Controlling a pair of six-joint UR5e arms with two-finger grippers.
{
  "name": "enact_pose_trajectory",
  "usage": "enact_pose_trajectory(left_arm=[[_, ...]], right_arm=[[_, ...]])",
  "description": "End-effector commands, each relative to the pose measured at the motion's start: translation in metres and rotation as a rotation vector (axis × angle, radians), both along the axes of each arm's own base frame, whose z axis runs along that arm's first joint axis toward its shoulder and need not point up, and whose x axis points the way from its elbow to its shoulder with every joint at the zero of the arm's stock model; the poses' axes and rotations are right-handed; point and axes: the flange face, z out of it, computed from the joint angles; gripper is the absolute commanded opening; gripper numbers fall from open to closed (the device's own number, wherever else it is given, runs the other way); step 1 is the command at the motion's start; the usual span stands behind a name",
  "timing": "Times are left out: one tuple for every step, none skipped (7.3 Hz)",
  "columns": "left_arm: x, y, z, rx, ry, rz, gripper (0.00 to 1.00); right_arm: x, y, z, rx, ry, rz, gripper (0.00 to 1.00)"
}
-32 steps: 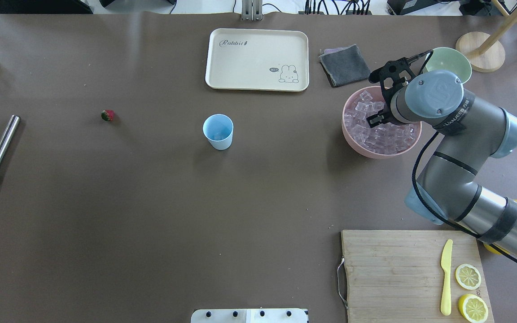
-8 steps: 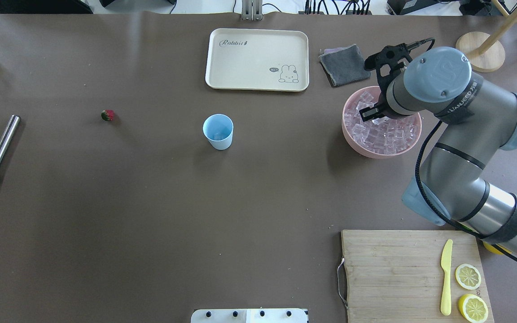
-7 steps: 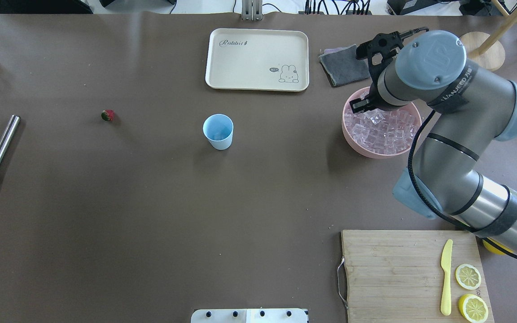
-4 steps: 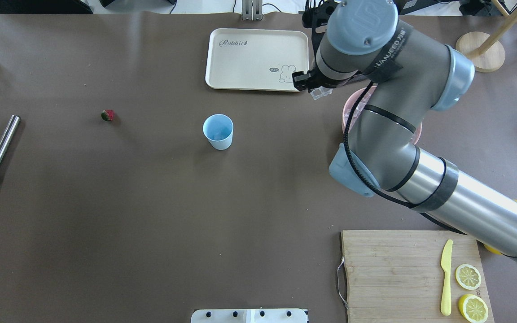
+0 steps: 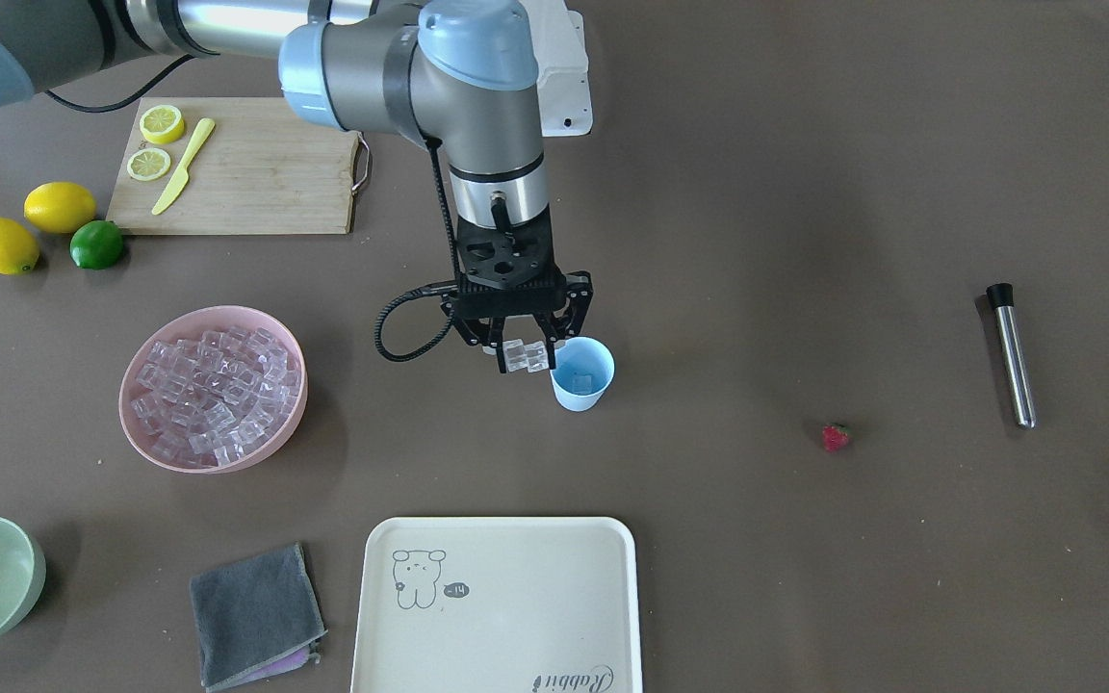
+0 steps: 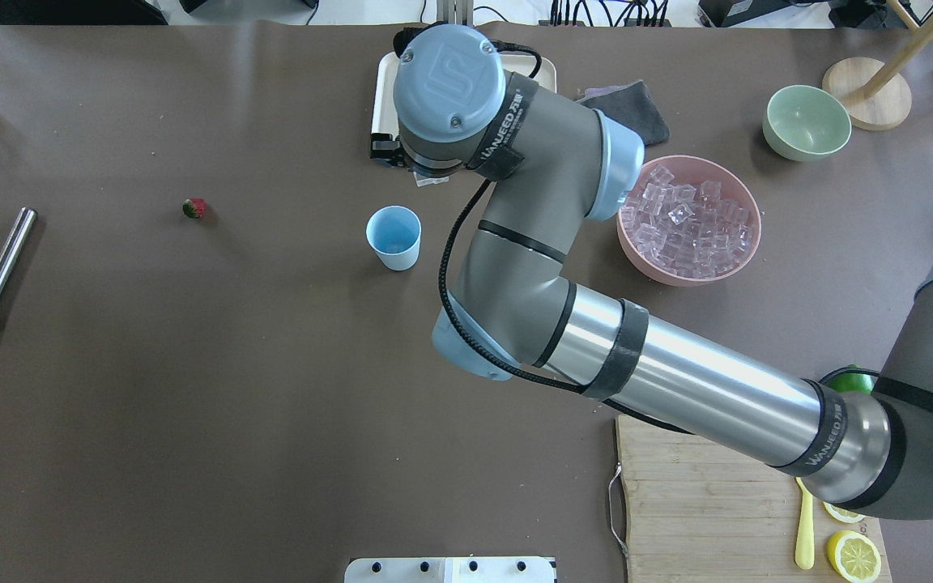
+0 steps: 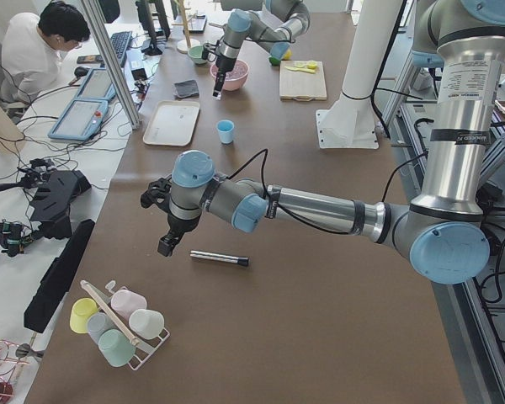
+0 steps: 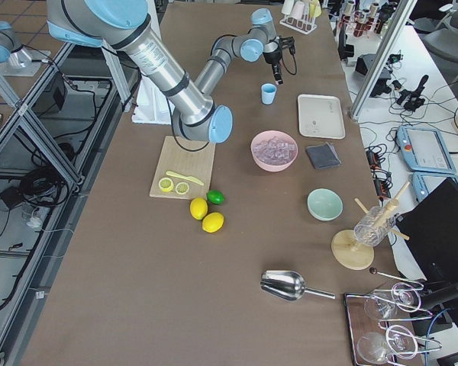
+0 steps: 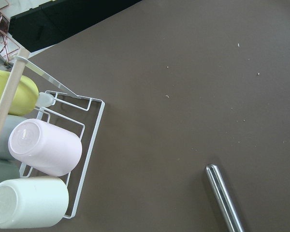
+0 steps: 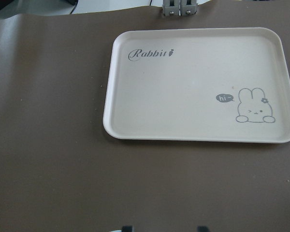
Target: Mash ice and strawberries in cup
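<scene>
The cup (image 5: 582,373) is standing upright around the middle of the surface (image 5: 757,241), and it looks like a clear cube (image 5: 581,384) is sitting in the bottom of it. Just beside its rim, on the pink bowl side, the right hand (image 5: 524,348) is hanging fingers-down. Its fingers are pinching an ice cube (image 5: 527,357) (could be two stuck together, hard to say) and holding it up off the surface.

The rest of the ice (image 5: 213,385) is piling up in the pink bowl (image 5: 218,465), well apart from the cup. On the other side, the strawberry (image 5: 836,436) is lying by itself on the surface, between the cup and a steel rod (image 5: 1012,356). A cream tray (image 5: 516,597) is sitting near the cup too.

The left hand (image 7: 164,244) is only showing up in the side view, hovering near that rod. I honestly can't tell how far open it is.
</scene>
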Motion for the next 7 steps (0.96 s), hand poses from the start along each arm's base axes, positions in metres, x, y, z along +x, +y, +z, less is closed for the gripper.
enact_pose_trajectory(left_arm=[[0.0, 0.0, 0.002, -0.001, 0.001, 0.0, 0.97], [0.0, 0.0, -0.003, 0.008, 0.004, -0.001, 0.97], [0.001, 0.0, 0.0, 0.002, 0.013, 0.007, 0.97], [0.001, 0.0, 0.0, 0.0, 0.013, 0.007, 0.97], [0.001, 0.0, 0.001, -0.002, 0.015, 0.007, 0.97], [0.001, 0.001, 0.001, -0.002, 0.015, 0.007, 0.97], [0.0, 0.002, 0.0, 0.006, 0.015, 0.006, 0.97]], right_arm=[[-0.045, 0.011, -0.011, 0.013, -0.013, 0.035, 0.0], [-0.053, 0.016, -0.006, 0.02, 0.001, 0.042, 0.0], [-0.064, 0.025, -0.001, 0.02, 0.011, 0.033, 0.0], [-0.075, 0.038, 0.001, 0.025, 0.015, 0.029, 0.0], [-0.078, 0.042, 0.004, 0.026, 0.015, 0.025, 0.0], [-0.078, 0.041, 0.008, 0.026, 0.021, 0.027, 0.0], [-0.075, 0.037, 0.011, 0.023, 0.024, 0.032, 0.0]])
